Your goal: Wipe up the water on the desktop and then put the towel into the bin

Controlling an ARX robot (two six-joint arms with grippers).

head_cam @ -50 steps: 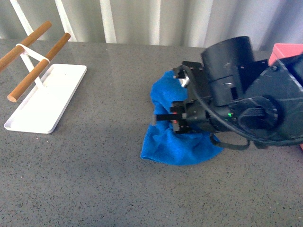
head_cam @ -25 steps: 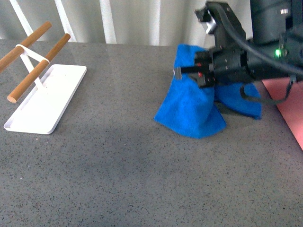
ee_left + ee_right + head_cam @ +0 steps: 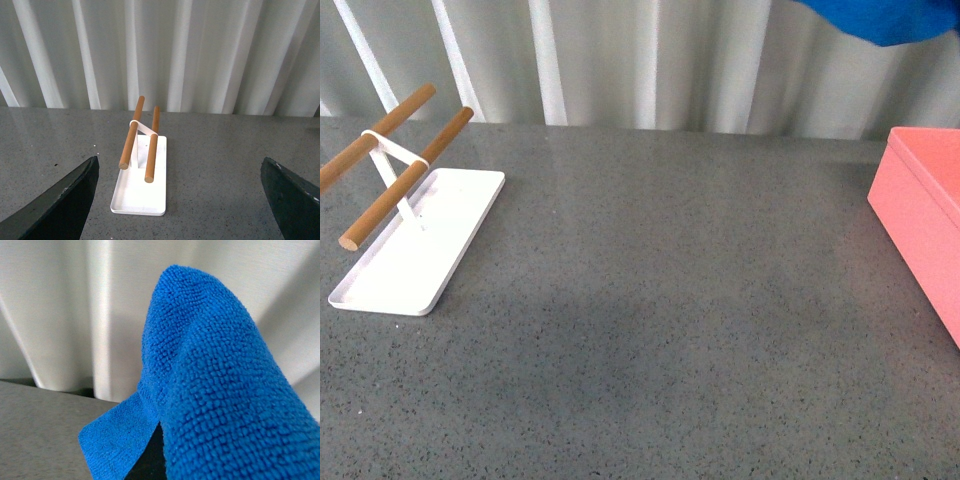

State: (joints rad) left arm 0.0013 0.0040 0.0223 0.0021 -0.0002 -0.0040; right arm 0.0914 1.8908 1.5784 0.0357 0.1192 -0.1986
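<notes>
Gripping the towel (image 3: 892, 20) aloft at far right, above the bench (image 3: 660, 330), with the right gripper (image 3: 149, 461), mostly hidden by cloth. Holding the left gripper (image 3: 179, 165) spread wide, empty, facing the white tray (image 3: 141, 192). Bin (image 3: 920, 205) at right.

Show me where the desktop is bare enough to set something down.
The desktop is bare from the white tray across to the bin, and along the whole near edge. Crowded only at far left, under the wooden rods.

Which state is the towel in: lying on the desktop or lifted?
Lifted: the towel shows at the front view's top edge, clear of the desktop.
</notes>
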